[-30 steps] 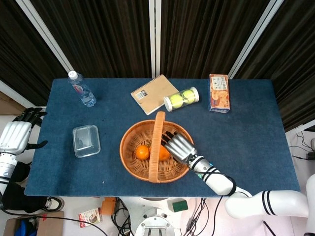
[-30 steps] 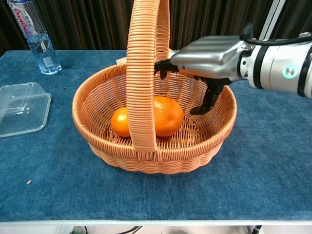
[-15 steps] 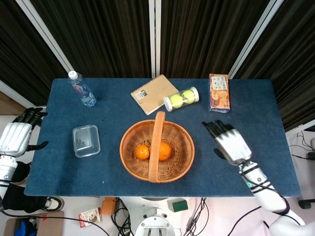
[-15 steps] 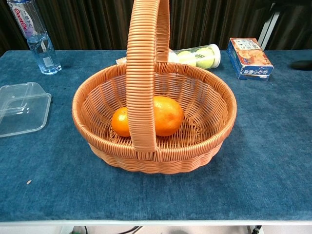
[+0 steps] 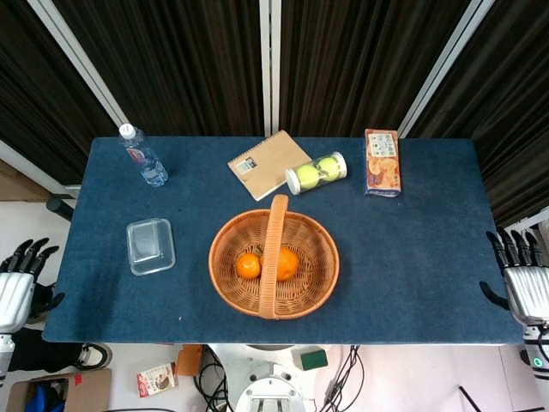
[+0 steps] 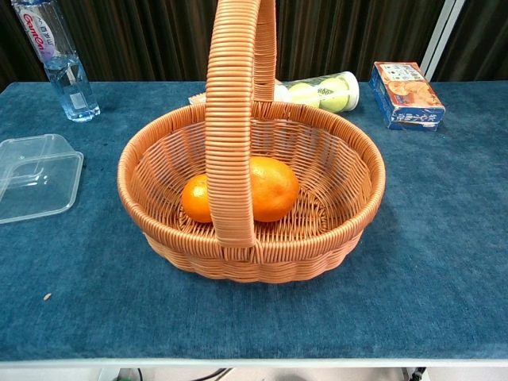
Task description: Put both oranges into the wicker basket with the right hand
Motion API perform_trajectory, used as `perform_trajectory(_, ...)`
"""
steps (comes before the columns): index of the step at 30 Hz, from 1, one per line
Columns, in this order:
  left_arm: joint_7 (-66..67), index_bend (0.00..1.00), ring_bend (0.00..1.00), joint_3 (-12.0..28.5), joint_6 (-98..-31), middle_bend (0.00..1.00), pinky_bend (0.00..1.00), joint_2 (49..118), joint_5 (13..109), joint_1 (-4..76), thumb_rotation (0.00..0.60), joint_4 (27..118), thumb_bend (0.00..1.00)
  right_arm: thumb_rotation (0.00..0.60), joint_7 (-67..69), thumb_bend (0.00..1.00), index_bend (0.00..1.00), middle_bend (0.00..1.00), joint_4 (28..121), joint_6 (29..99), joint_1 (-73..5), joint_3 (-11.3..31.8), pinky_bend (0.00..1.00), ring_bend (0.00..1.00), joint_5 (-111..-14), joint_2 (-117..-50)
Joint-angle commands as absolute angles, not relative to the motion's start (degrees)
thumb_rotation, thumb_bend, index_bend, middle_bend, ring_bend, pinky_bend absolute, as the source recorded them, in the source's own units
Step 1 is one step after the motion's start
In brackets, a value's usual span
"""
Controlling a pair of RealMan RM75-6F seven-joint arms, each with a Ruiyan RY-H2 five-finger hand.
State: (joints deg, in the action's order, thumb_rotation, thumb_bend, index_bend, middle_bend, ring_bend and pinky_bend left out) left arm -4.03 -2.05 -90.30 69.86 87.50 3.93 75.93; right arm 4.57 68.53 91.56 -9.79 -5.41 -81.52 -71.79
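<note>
Both oranges (image 5: pixel 268 264) are lying in the wicker basket (image 5: pixel 319 283); firm, smooth, best cupped around. Right robot hand (image 5: pixel 525 287) is hanging spread, empty.

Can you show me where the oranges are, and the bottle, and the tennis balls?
Big orange (image 6: pixel 274 188), chest view, its front skin.
Small orange (image 5: pixel 248 265), head view, its top.
Bottle (image 5: pixel 144 160), head view, the middle of its body.
Tennis balls (image 5: pixel 317 172), head view, the tube's side.

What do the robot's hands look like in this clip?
Only the head view shows them, at the frame's edges. The right hand has a silver-white metallic back and black fingers, with a white wrist segment below. The left hand matches: a pale ribbed back and black fingers. No cables or markings are discernible.
</note>
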Motion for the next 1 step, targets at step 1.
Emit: perform_trajectory(1, -4.15, 0.16, 0.06, -3.47, -91.31, 0.11, 0.27, 71.77, 90.08, 3.19, 0.579, 73.35, 0.1, 0.6, 15.04, 0.21, 0.0, 0.0, 53.38, 94.35, -4.18, -3.66, 0.0, 0.0, -82.08, -81.57)
